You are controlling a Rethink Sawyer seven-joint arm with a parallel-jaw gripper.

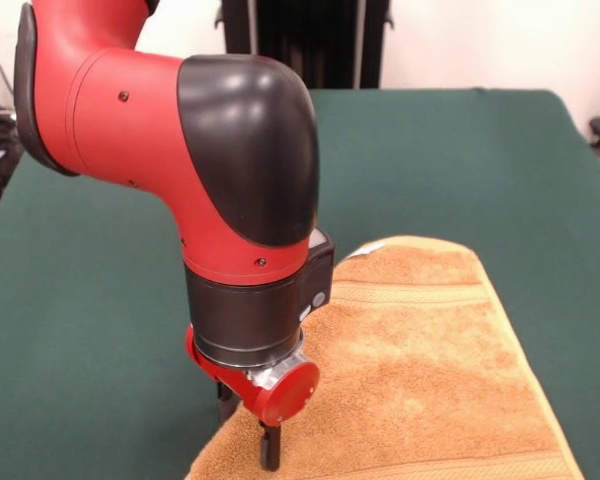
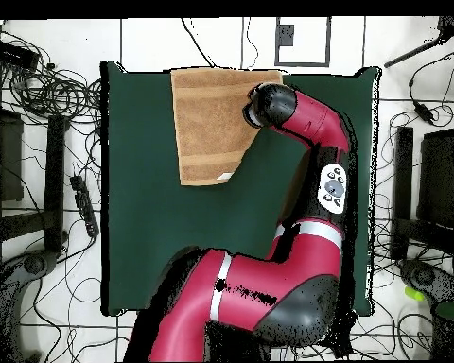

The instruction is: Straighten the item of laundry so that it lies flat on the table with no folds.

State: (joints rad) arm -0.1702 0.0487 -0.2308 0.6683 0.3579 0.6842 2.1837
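One towel [image 1: 430,360] flat on green table [image 1: 100,300]; claw [image 1: 248,425] not gripping.

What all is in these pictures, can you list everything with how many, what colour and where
towel: one, orange-tan with flat woven stripe bands, spread at the table's edge; a small white tag shows at one corner.
table: one, covered in dark green cloth, filling most of the front view.
cables: many, black, strewn over the floor around the table in the overhead view.
dark stand: one, black, behind the table's far edge in the front view.
arm: one, red and black, reaching down over the towel's side edge.
hand: one, black fingers under a red disc, tips down at the towel's edge; it does not grip the cloth.
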